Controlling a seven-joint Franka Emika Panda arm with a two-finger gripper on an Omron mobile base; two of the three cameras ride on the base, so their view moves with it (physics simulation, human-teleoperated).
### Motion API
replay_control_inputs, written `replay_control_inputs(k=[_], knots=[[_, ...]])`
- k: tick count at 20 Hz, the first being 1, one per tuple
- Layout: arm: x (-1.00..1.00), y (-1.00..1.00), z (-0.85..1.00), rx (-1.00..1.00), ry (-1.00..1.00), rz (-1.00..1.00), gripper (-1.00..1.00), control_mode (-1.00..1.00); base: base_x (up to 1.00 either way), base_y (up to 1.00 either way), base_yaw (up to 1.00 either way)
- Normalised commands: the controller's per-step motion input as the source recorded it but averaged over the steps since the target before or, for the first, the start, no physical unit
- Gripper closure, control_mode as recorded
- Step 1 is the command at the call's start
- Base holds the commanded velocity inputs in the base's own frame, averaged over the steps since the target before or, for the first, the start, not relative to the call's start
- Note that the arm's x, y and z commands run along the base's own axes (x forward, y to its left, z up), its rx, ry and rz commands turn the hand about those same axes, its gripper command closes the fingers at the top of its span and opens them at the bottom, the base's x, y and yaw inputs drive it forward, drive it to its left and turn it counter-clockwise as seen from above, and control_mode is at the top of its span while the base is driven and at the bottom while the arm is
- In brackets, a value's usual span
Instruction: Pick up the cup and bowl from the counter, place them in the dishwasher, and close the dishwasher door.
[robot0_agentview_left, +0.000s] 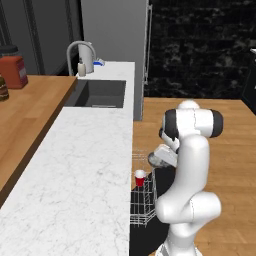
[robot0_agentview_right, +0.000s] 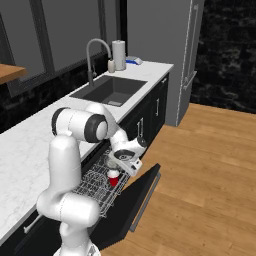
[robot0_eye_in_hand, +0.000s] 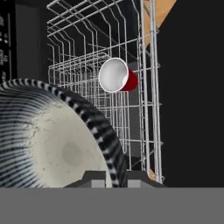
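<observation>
My gripper (robot0_agentview_right: 120, 161) hangs over the pulled-out wire rack (robot0_agentview_right: 95, 186) of the dishwasher, shut on the rim of the grey bowl (robot0_eye_in_hand: 57, 144). The bowl looms large at the lower left of the hand view, with its rim between my gripper (robot0_eye_in_hand: 111, 178). From the left base, the bowl (robot0_agentview_left: 156, 159) shows just past the counter (robot0_agentview_left: 75, 165) edge. The red cup (robot0_eye_in_hand: 117, 75) stands in the rack (robot0_eye_in_hand: 87, 43), white inside facing up, also seen as the cup (robot0_agentview_left: 140, 177) and cup (robot0_agentview_right: 114, 178). The dishwasher door (robot0_agentview_right: 139, 192) lies open, tilted down toward the floor.
A dark sink (robot0_agentview_left: 97, 93) with a silver faucet (robot0_agentview_left: 80, 52) sits farther along the counter. A tall grey fridge (robot0_agentview_right: 165, 55) stands beyond it. A wooden butcher-block surface (robot0_agentview_left: 25, 110) with a red jar (robot0_agentview_left: 12, 71) runs along the left. Wood floor (robot0_agentview_right: 210, 165) lies right of the door.
</observation>
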Motion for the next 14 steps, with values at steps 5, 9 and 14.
replay_control_inputs(k=[5, 9, 14], knots=[[-0.52, 0.36, -0.35, 0.00, -0.01, 0.05, 1.00, -1.00, 0.00, 0.00, 0.00], [-0.34, 0.51, -0.38, 0.01, 0.00, 0.08, 1.00, -1.00, 0.00, 0.00, 0.00], [0.00, 0.37, -0.38, 0.00, 0.00, 0.05, 1.00, -1.00, 0.00, 0.00, 0.00]])
